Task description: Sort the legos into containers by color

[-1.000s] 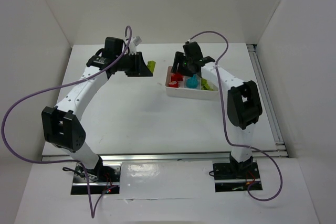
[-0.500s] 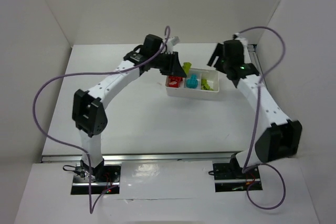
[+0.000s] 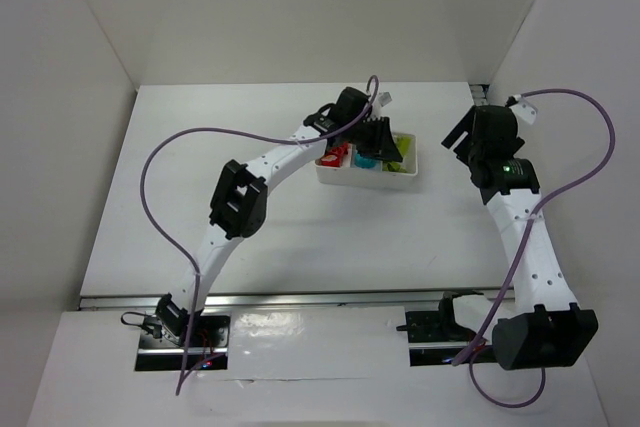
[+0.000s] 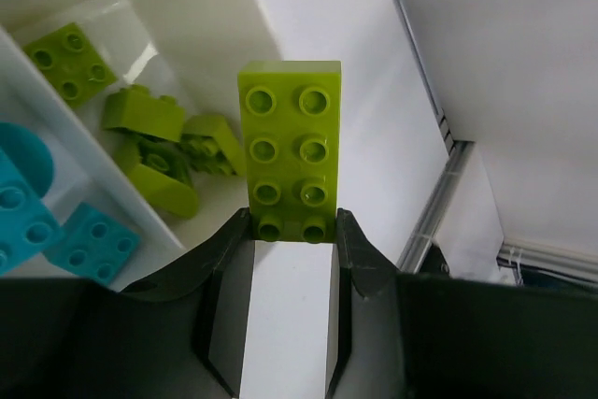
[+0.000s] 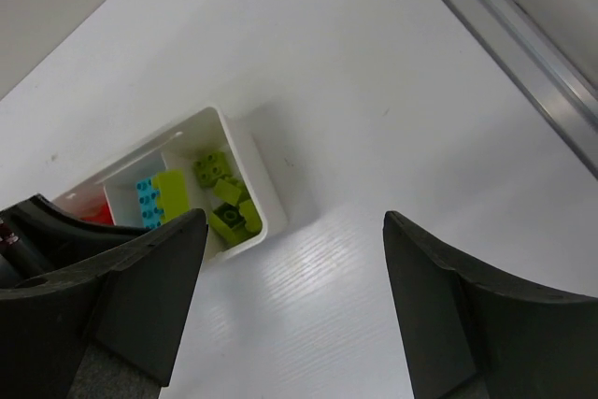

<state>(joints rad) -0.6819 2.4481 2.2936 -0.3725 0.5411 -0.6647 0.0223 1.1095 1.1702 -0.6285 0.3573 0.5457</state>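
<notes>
White counter filled the overhead view, where the left hand hovered over the green end of the tray and the right hand hung well off to the side, likely to leave it room. From the left wrist, the left hand pinched a yellow-green brick by its near end, studs up. The other green pieces lay ahead and to its left, apparently the matching compartment. From the right wrist, the right hand was spread wide and empty, with the tray ahead to its left.
</notes>
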